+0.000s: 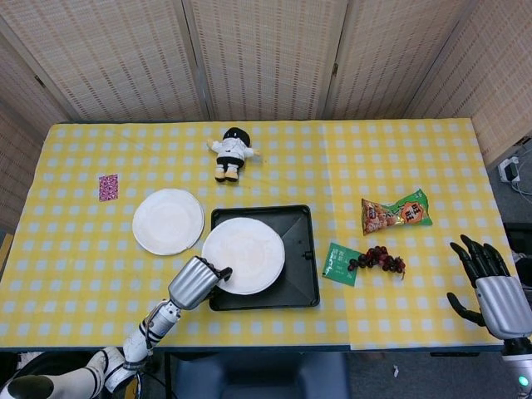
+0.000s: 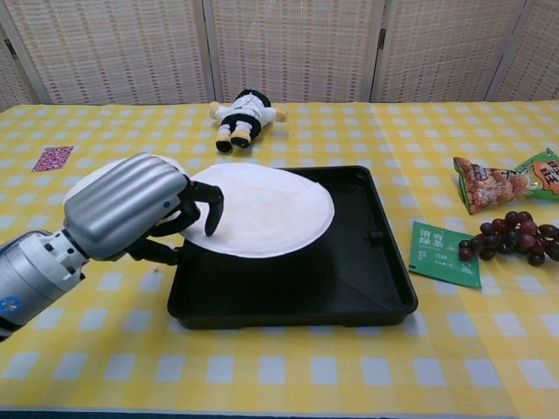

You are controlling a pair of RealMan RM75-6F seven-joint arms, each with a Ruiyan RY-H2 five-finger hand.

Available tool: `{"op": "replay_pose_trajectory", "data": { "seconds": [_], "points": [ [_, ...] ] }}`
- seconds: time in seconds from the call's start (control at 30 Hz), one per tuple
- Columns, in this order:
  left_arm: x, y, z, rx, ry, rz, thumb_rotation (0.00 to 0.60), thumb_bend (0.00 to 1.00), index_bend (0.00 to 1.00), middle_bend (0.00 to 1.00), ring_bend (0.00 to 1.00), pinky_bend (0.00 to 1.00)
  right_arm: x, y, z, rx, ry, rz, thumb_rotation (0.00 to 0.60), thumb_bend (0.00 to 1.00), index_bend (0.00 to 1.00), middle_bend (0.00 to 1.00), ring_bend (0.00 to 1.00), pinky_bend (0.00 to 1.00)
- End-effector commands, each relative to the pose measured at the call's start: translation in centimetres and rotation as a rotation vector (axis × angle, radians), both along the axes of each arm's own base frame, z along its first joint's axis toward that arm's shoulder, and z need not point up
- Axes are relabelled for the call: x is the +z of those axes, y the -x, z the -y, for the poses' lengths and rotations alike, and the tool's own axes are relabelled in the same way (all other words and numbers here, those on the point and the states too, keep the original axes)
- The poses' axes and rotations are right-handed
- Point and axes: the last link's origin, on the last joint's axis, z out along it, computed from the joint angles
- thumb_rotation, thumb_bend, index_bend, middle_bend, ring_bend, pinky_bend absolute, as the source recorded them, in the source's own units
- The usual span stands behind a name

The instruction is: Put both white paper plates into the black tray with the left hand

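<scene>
The left hand [image 2: 140,209] pinched the near-left rim of one white paper plate [image 2: 262,209], fingers [image 2: 210,205] curled over the top edge and thumb beneath, and held it above the black tray [image 2: 349,288]. From the head view the plate covered the tray's left and middle part, its left edge hanging just past the tray's left wall. In the chest view it looked lifted clear of the tray floor, roughly level.

To set it down well, I judged the hand ought to carry the plate a little farther toward the tray's right wall so the whole disc sat inside the rim, then lower it flat before letting go; released now, the plate might catch on the left wall and rest tilted.

The second white plate [image 1: 168,221] lay on the surface just left of the tray, not yet picked up. The right hand [image 1: 489,283] hung well right of the tray, fingers spread, holding nothing.
</scene>
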Motion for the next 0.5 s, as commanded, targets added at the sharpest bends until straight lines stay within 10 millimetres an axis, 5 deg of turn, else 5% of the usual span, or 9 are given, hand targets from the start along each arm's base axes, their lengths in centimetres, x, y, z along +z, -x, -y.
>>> {"op": "replay_pose_trajectory", "data": {
  "seconds": [0.03, 0.5],
  "points": [
    [-1.1, -1.0, -0.8, 0.003, 0.009, -0.01, 0.6, 0.49, 0.63, 1.0, 1.0, 1.0, 0.2, 0.2, 0.0, -0.01, 0.003, 0.002, 0.6, 0.37, 0.0, 0.0, 0.0, 0.0],
    [-4.4, -2.1, -1.5, 0.027, 0.038, -0.037, 0.6, 0.49, 0.63, 1.0, 1.0, 1.0, 0.9, 0.7, -0.2, -0.032, 0.022, 0.004, 0.6, 0.36, 0.0, 0.0, 0.0, 0.0]
  ]
}}
